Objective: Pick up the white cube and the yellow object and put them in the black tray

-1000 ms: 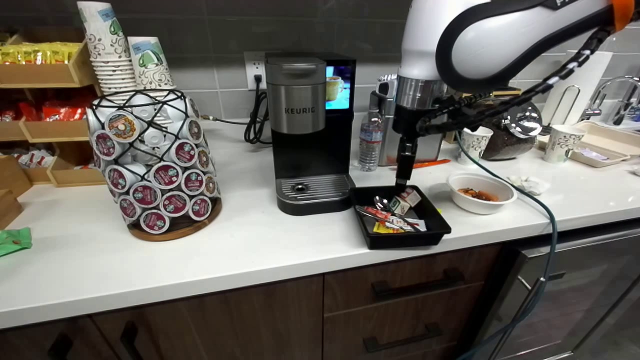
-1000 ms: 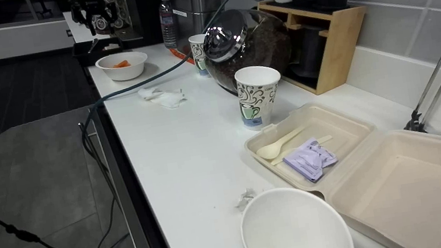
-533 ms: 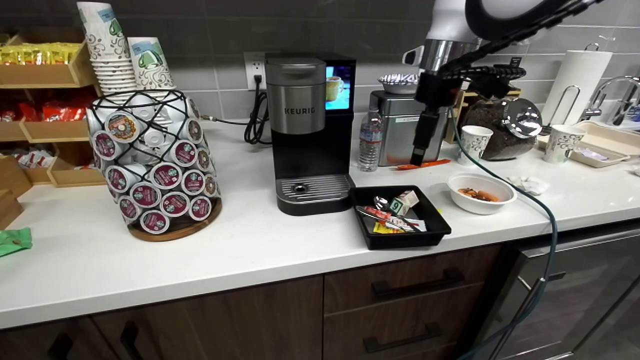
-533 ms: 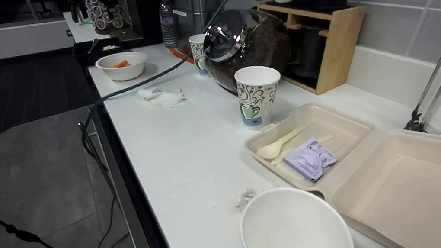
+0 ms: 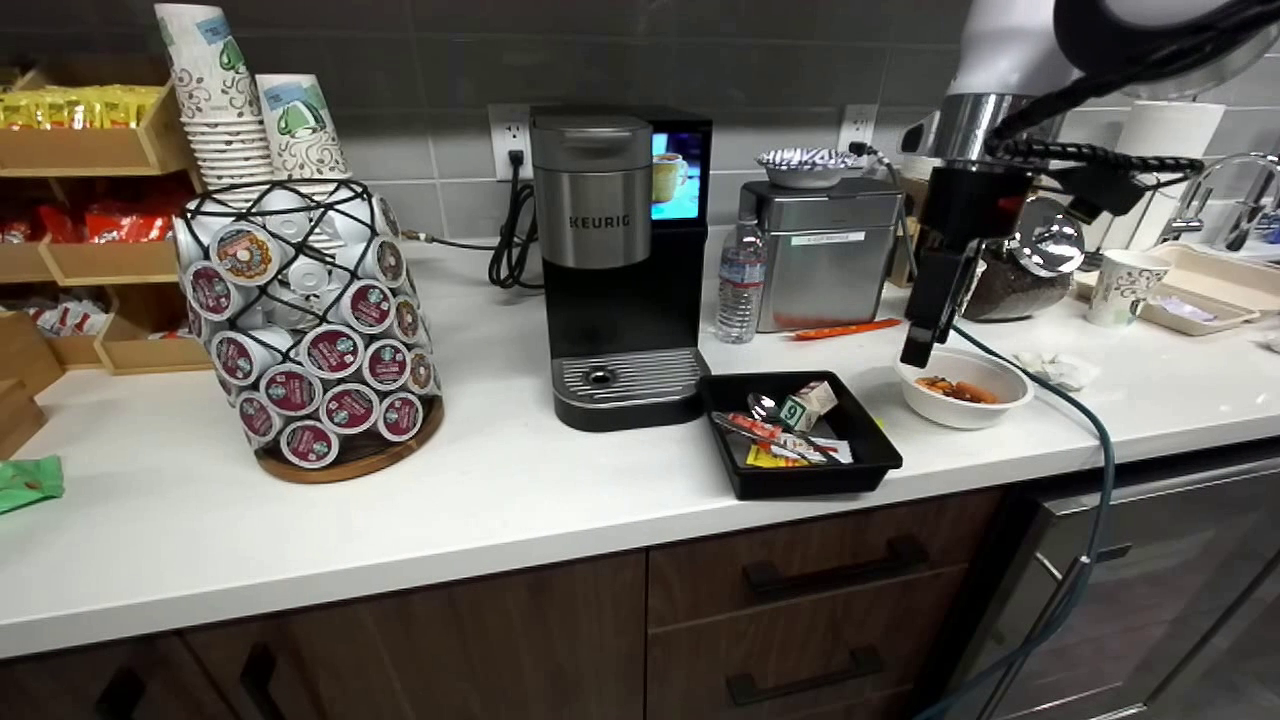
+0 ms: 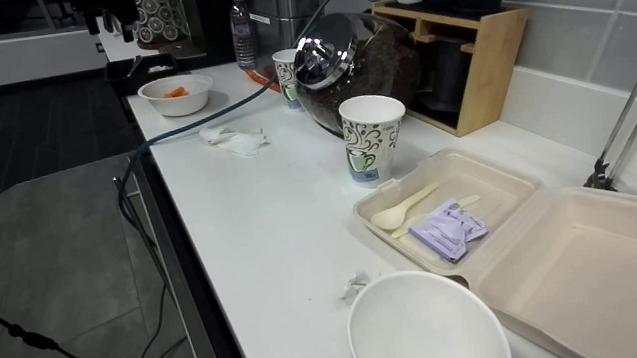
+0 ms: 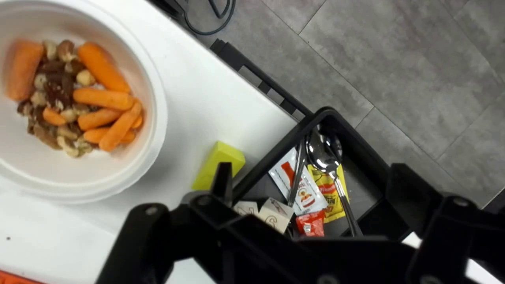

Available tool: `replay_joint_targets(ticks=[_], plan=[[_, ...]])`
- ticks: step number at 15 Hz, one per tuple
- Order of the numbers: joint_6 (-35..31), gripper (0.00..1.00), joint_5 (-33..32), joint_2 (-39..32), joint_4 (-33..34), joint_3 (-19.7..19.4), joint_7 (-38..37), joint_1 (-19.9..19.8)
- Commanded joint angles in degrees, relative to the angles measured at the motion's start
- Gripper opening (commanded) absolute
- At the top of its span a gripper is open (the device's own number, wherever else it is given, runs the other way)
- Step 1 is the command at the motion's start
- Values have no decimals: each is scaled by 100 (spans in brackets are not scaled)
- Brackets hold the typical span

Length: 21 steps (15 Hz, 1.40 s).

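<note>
The black tray (image 5: 815,487) stands near the counter's front edge, beside the coffee maker. It also shows in the wrist view (image 7: 272,154). Two pale lettered cubes lie in it; a white cube (image 7: 276,215) and a second pale cube (image 7: 245,208) touch or nearly touch. The yellow object (image 7: 217,165) is a block on the counter between tray and bowl; in an exterior view only a yellow sliver (image 5: 879,423) shows behind the tray rim. My gripper (image 7: 312,179) is open and empty, above the tray's bowl side. One finger partly covers the yellow block in the wrist view.
A white bowl (image 5: 962,412) with carrots and nuts stands close to the yellow block. The tray also holds spoons (image 7: 324,152) and several packets (image 7: 302,189). The coffee maker (image 5: 625,270), a water bottle (image 5: 741,285) and a blue cable (image 5: 1090,410) are nearby.
My gripper has lifted away from the cubes in the tray and moved right, toward the bowl, in an exterior view. The cubes stay in the tray.
</note>
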State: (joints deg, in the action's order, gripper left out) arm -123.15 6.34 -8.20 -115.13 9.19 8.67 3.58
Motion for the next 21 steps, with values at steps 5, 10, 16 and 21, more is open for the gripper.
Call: replay_joint_targets(ticks=[5,10,16,21], plan=[[-2203,100,160,149,-1575,-106,-2055,287],[-3010,100,-154,21,-2017,-261,-2209,263],[-3151,100,-436,-138,-2016,-363,-1142,133],[-3691,100,-477,-446,-1841,-325,-823,175]])
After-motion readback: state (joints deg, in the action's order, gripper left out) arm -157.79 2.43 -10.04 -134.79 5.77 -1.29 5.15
